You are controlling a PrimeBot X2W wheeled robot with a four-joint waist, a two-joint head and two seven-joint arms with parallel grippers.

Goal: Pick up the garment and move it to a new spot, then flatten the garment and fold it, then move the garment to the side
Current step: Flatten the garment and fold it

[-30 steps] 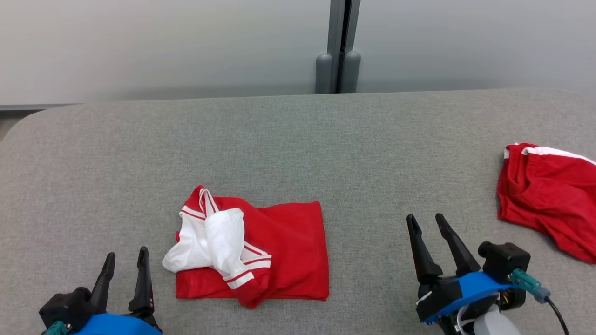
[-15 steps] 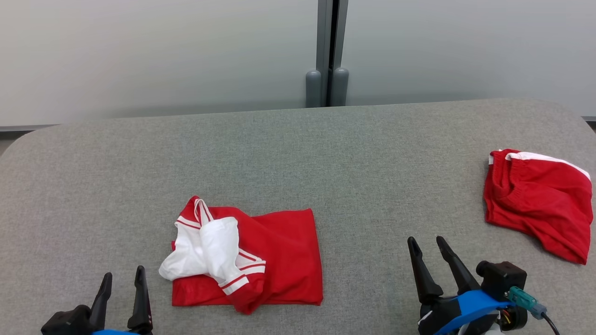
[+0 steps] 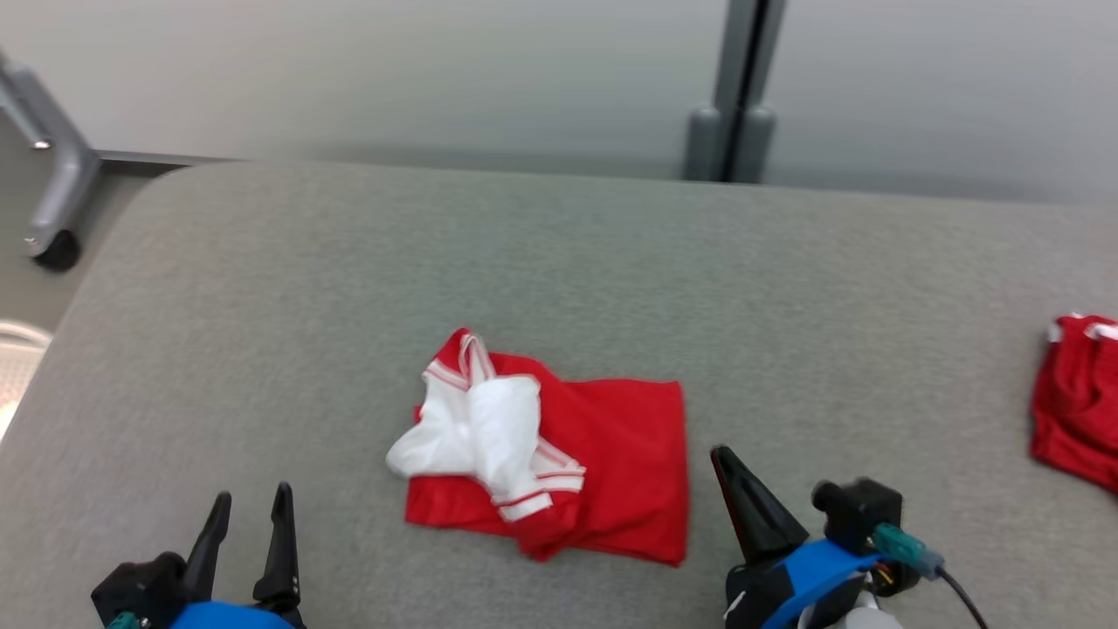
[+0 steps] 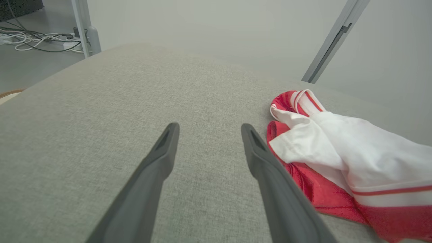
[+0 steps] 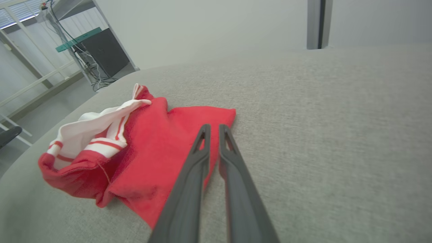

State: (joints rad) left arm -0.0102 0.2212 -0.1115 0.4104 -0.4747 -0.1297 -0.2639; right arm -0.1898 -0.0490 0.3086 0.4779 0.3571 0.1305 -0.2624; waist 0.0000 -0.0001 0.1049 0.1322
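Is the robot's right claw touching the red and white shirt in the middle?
Apart. In the head view a strip of gray table shows between the right gripper and the right edge of the shirt.

Smooth red-and-white cloth garment (image 3: 559,463) on a matt, coarse-woven grey fabric table (image 3: 349,288)

The garment (image 3: 629,437) is laid on the tabletop (image 3: 262,288) between left gripper (image 3: 252,494) and right gripper (image 3: 723,456); a second garment (image 3: 1079,419) is set far right.

The red-and-white garment (image 3: 611,472) lies folded on the grey counter (image 3: 349,306), left end effector (image 3: 252,491) parted at lower left, right end effector (image 3: 723,454) closed just beside its right edge
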